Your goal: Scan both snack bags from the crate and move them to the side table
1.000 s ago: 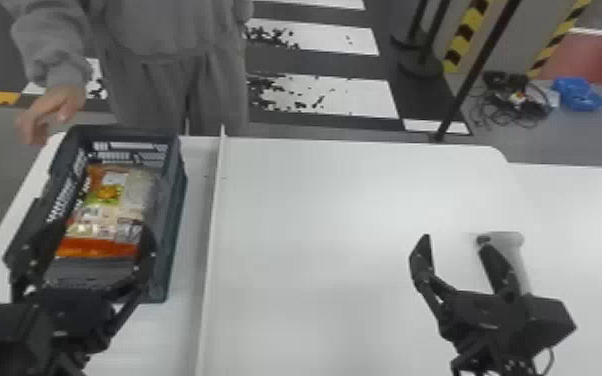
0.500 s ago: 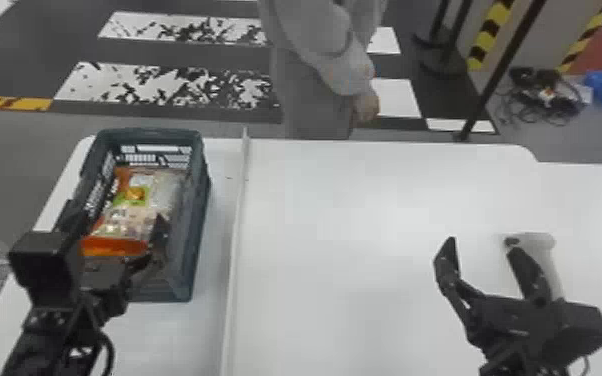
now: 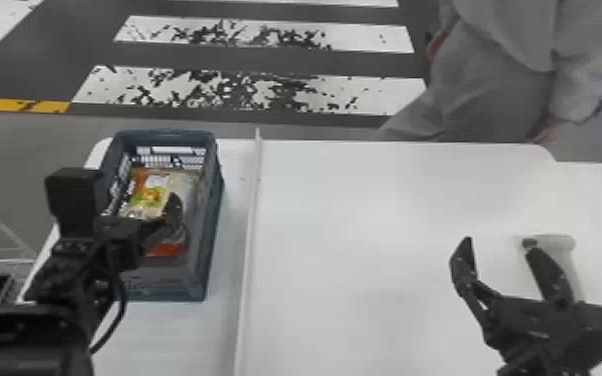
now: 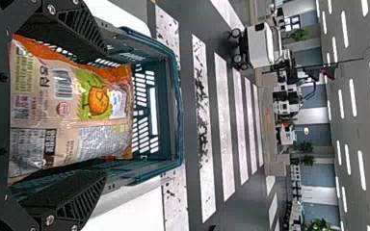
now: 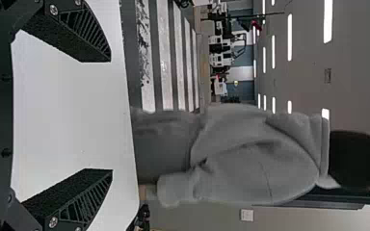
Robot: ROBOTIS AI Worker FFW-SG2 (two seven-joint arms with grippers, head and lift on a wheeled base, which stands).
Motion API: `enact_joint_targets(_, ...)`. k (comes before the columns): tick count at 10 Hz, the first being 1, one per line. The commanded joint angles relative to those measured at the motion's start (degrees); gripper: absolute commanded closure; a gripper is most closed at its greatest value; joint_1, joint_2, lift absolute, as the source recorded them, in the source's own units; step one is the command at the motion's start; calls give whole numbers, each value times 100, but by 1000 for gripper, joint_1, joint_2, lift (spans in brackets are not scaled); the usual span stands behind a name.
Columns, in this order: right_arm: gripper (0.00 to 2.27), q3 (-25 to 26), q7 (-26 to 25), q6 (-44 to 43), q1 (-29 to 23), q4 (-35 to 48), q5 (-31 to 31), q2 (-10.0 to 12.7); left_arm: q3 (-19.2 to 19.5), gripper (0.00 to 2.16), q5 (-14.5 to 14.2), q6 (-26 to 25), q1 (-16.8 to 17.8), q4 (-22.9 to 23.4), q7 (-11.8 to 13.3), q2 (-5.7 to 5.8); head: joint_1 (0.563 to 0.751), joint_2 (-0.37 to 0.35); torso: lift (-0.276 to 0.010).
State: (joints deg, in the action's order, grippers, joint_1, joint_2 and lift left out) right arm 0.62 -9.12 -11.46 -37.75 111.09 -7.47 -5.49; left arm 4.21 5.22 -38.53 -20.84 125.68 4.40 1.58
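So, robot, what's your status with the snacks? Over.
Left gripper open at the crate, nothing held. Right gripper open over the table, empty. Snack bag inside, crate walls around it.

Crate [image 3: 209, 215]: moulded plastic, smooth, low sheen; walls slotted. Snack bag [image 4: 53, 103]: thin plastic film, glossy, creased. Table [image 3: 365, 225]: top smooth, matt to faintly satin; material cannot be identified. Right gripper [image 3: 498, 243]: fingers [image 5: 74, 43] matt, inner faces grainy; screws [image 5: 53, 9] bright metal. Floor stripes [image 3: 245, 92]: matt, patchy, worn finish.
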Motion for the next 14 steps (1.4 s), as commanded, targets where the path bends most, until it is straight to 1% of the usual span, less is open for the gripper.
enact_joint_targets(1, 110, 0, -3, 0, 13, 0, 0, -14, 62, 124, 40, -467, 423, -132, 70, 0, 695, -12, -75)
enact_joint_targets(3, 110, 9, 6, 0, 13, 0, 0, -14, 141, 124, 67, -907, 862, -483, 211, 0, 695, -1, -75)
enact_joint_targets(4, 110, 9, 6, 0, 13, 0, 0, -14, 150, 124, 75, -924, 1038, -720, 228, 0, 695, 4, -75)
enact_joint_targets(6, 110, 0, 6, 0, 4, 0, 35, -5, 150, 124, 93, -1012, 1363, -1213, 360, 0, 695, 8, -75)
enact_joint_targets(8, 110, 0, 6, 18, 13, 9, 44, -5, 150, 124, 163, -1135, 1601, -1591, 510, 0, 695, 5, -75)
enact_joint_targets(9, 110, 0, 6, 18, 31, 9, 44, -5, 150, 124, 172, -1293, 1662, -1714, 545, 0, 695, 3, -75)
enact_joint_targets(10, 110, 0, 6, 35, 31, 9, 44, -5, 150, 154, 269, -1645, 1724, -1810, 562, -9, 695, 3, -75)
enact_joint_targets(11, 110, 0, 15, 53, 39, 9, 44, -14, 150, 265, 374, -1909, 1767, -1889, 642, 0, 695, 6, -75)
enact_joint_targets(12, 110, 0, 15, 53, 39, 9, 44, -5, 150, 495, 568, -2190, 1847, -1986, 896, 9, 695, 7, -75)
enact_joint_targets(13, 110, -18, 15, 53, 39, 9, 53, -5, 212, 1119, 629, -2243, 1873, -2039, 1037, 18, 695, 8, -75)
enact_joint_targets(14, 110, -18, 15, 53, 39, 9, 53, 4, 220, 2030, 629, -2401, 1847, -1986, 826, 0, 695, 11, -75)
